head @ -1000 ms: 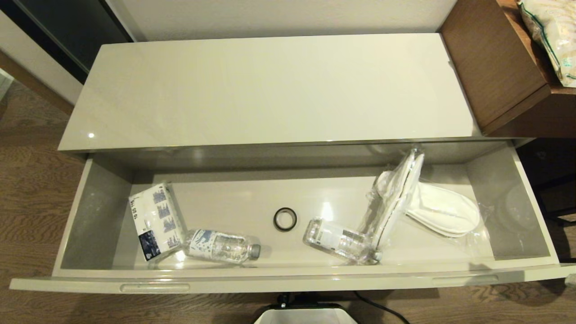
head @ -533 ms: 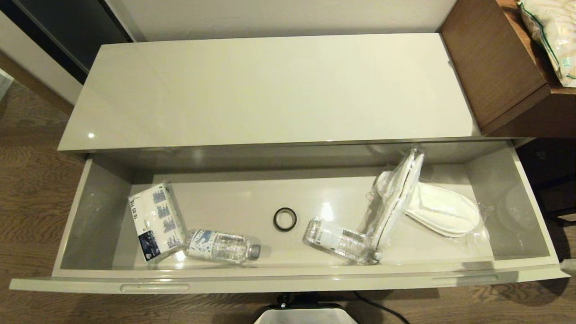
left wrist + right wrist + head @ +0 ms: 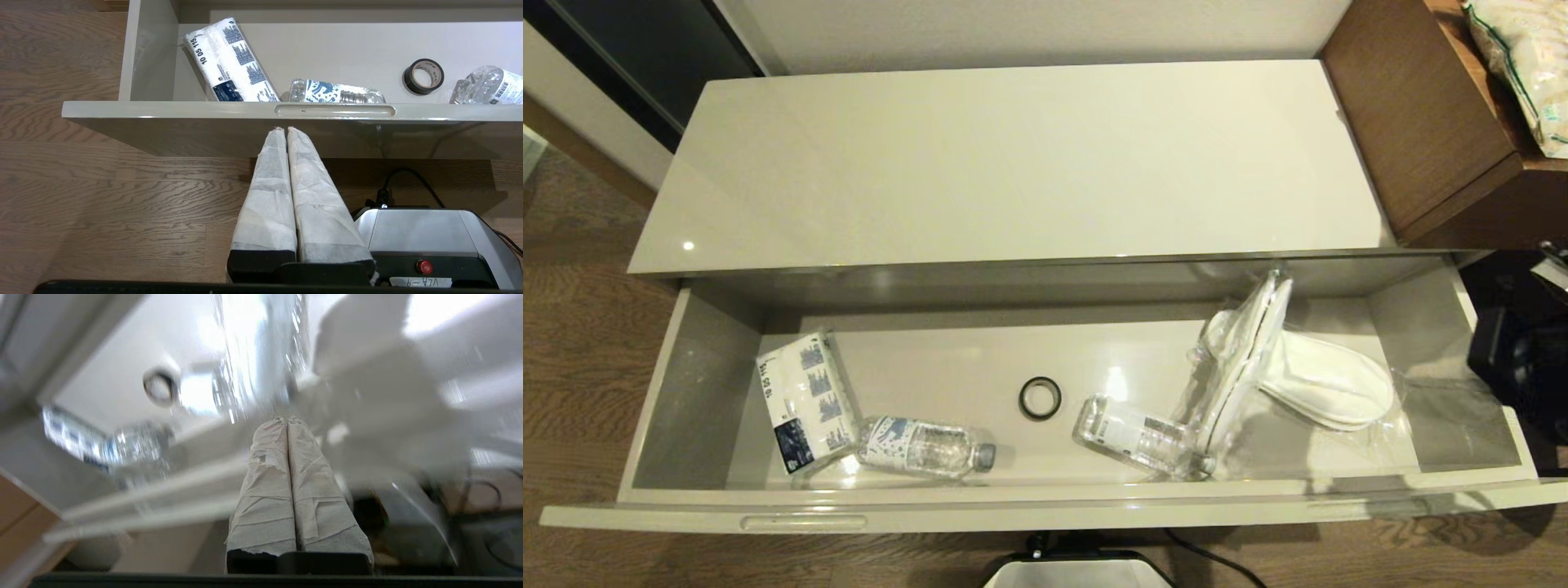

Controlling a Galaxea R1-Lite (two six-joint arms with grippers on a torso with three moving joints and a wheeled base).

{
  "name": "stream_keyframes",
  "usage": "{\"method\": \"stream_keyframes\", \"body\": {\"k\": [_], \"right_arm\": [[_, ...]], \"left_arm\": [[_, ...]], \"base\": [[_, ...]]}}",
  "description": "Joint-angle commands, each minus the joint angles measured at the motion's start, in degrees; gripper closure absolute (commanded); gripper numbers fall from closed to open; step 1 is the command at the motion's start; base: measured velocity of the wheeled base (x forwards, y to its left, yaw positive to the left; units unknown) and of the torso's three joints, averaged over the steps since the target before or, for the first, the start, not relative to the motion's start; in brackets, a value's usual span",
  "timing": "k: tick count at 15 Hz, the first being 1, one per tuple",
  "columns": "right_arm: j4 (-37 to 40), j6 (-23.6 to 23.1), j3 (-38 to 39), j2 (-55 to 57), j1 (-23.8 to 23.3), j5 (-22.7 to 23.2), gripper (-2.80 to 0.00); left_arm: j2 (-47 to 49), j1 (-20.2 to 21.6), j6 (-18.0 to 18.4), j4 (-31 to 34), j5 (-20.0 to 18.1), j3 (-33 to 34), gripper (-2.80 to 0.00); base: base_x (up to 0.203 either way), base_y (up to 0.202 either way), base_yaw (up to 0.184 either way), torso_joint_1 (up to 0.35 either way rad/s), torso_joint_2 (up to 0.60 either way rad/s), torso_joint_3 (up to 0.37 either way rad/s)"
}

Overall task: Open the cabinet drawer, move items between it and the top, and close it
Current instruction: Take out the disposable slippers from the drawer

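The cabinet drawer (image 3: pixel 1045 510) stands pulled wide open below the top (image 3: pixel 1013 163), which is bare. Inside lie two water bottles (image 3: pixel 923 447) (image 3: pixel 1135 437) near the front wall. A wrapped slipper pair (image 3: pixel 1323 380) lies at the right, with another wrapped pair leaning upright against it. My left gripper (image 3: pixel 286 129) is shut and empty, low in front of the drawer's front panel, just under its left handle slot (image 3: pixel 335 110). My right arm (image 3: pixel 1519 367) shows at the drawer's right end. Its gripper (image 3: pixel 287 418) is shut and empty, pointing over the front edge toward the slippers.
A white-and-blue tissue pack (image 3: pixel 805 400) lies at the drawer's left and a small black ring (image 3: pixel 1040 398) in its middle. A brown wooden unit (image 3: pixel 1421 122) with a plastic bag (image 3: pixel 1523 65) on it adjoins the cabinet's right. My base (image 3: pixel 1078 572) sits below the drawer front.
My right arm has come down into the head view at the drawer's right end. The drawer, its contents and the left arm have not moved.
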Motion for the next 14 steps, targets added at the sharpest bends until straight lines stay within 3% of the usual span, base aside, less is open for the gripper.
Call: {"method": "stream_keyframes", "body": {"k": [1,3,4,6,11,14], "right_arm": [[-1.8,0.62,-6.16,12.7,0.1,0.01,0.0],[-4.86,1.29,-8.8,18.36,1.2,-0.08,0.0],[-7.68,1.5,-9.74,21.16,1.94,-0.17,-2.8],[-14.0,1.64,-11.76,24.66,3.06,-1.02,-2.8],[-17.02,1.46,-13.96,24.89,5.55,-2.36,-2.8],[-18.74,1.35,-14.75,27.19,7.04,-9.68,-2.8]], "left_arm": [[-0.02,0.02,0.02,0.01,-0.04,-0.01,0.0],[-0.02,0.02,0.02,0.01,-0.02,-0.01,0.0],[-0.02,0.02,0.02,0.01,-0.02,-0.01,0.0],[-0.02,0.02,0.02,0.01,-0.05,-0.01,0.0],[-0.02,0.02,0.02,0.01,-0.02,-0.01,0.0],[-0.02,0.02,0.02,0.01,-0.02,-0.01,0.0]], "base": [[0.0,0.0,0.0,0.0,0.0,0.0],[0.0,0.0,0.0,0.0,0.0,0.0],[0.0,0.0,0.0,0.0,0.0,0.0],[0.0,0.0,0.0,0.0,0.0,0.0],[0.0,0.0,0.0,0.0,0.0,0.0],[0.0,0.0,0.0,0.0,0.0,0.0]]}}
